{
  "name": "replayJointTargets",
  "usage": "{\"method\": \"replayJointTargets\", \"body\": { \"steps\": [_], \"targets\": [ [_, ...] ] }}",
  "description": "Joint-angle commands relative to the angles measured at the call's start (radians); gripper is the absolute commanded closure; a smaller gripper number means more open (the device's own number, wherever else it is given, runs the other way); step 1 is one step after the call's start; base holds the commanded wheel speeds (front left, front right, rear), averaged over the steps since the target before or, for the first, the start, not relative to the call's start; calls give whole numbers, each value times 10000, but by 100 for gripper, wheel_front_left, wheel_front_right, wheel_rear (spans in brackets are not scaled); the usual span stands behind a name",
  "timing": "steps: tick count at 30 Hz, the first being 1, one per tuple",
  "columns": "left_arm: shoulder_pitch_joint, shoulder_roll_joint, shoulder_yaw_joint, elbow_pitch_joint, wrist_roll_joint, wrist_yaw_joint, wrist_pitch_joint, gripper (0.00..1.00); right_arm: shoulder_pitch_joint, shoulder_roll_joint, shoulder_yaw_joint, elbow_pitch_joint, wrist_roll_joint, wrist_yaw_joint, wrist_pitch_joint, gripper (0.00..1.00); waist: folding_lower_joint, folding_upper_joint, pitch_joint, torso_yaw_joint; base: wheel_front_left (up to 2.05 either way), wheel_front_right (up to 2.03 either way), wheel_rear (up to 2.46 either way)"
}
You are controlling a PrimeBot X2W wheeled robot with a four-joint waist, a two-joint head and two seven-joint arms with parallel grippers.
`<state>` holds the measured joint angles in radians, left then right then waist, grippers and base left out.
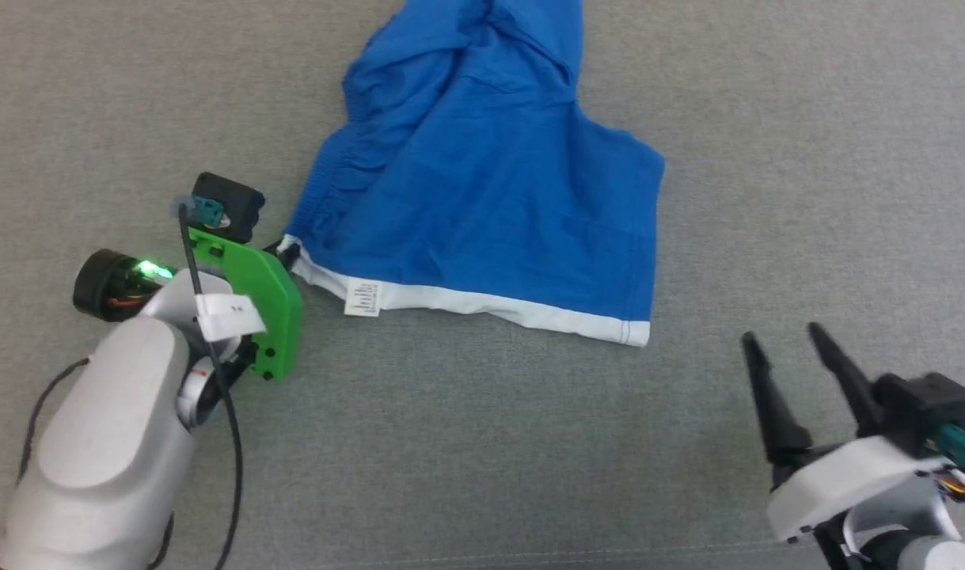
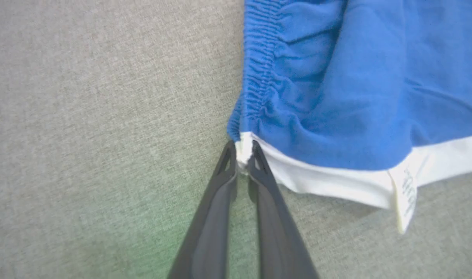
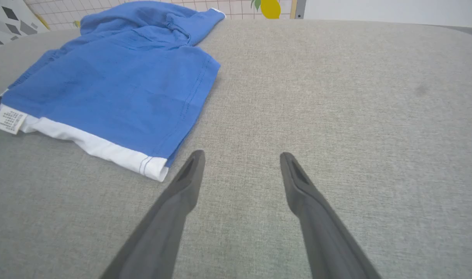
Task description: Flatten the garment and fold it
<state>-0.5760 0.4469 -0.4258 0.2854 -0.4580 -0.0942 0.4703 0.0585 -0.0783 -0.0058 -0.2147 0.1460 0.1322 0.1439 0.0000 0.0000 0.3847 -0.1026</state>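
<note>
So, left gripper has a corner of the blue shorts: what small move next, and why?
Probably move the open right gripper to the white-trimmed corner nearest it. The left gripper is shut on the opposite white corner of the bright blue cloth shorts, whose far part lies bunched on the grey fabric surface; holding both corners should let the arms pull them flat.

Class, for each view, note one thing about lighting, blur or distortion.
Head view: a green lamp glows on the left wrist; the right hand looks blurred. Left wrist view: green tint falls on the grey surface beside the left hand. Right wrist view: the surface's far edge bows.
</note>
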Motion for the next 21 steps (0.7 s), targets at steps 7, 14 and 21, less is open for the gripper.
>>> {"method": "replayJointTargets", "body": {
  "steps": [7,14,21],
  "targets": [
    [628,-257,-157,-973,195,390,-634,100,-1021,-1010,1235,-181,1275,-15,2711,0,0,0,-343,711,0,0,0],
    [889,-367,-375,-1815,285,576,-635,100,-2034,-1000,1475,781,1414,-15,4836,0,0,0,-294,1156,0,0,0],
    [821,-462,-538,-2170,326,620,-615,100,-2547,-463,1169,1515,961,-15,5463,0,0,0,-95,1456,0,0,0]
  ]
}}
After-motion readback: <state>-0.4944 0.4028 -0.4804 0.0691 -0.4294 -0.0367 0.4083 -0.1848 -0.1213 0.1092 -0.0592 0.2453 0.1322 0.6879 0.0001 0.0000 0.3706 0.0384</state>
